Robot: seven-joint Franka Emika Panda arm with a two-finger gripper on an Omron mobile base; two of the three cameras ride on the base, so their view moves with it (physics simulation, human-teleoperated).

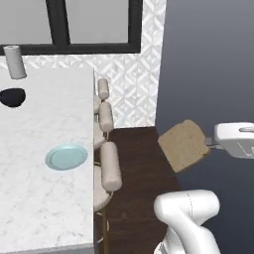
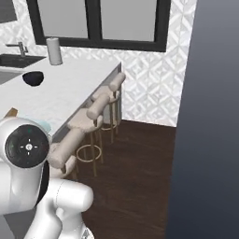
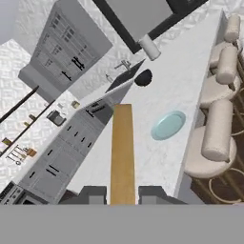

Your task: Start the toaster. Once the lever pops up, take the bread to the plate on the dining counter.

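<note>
Right of the stools [image 1: 110,166], above the dark wood floor [image 1: 136,198], the claw [image 3: 122,194] is clamped edge-on around the bread [image 1: 184,145]. Well left, the plate [image 1: 66,157] lies on the dining counter [image 1: 39,203], near its right edge.

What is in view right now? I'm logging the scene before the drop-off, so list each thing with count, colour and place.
bread: one, tan-brown, held in the air over the dark floor, right of the stools
plate: one, pale blue-green, on the dining counter near its stool-side edge
dining counter: one, white marble, left of the stools
stools: at least three, beige, lined along the counter's edge
bowl: one, black, on the counter beyond the plate
paper towel roll: one, white, upright at the counter's far end
window: one, black-framed, on the far wall
sink: one, dark, beyond the counter
gripper: one, dark-fingered, shut on the bread
</note>
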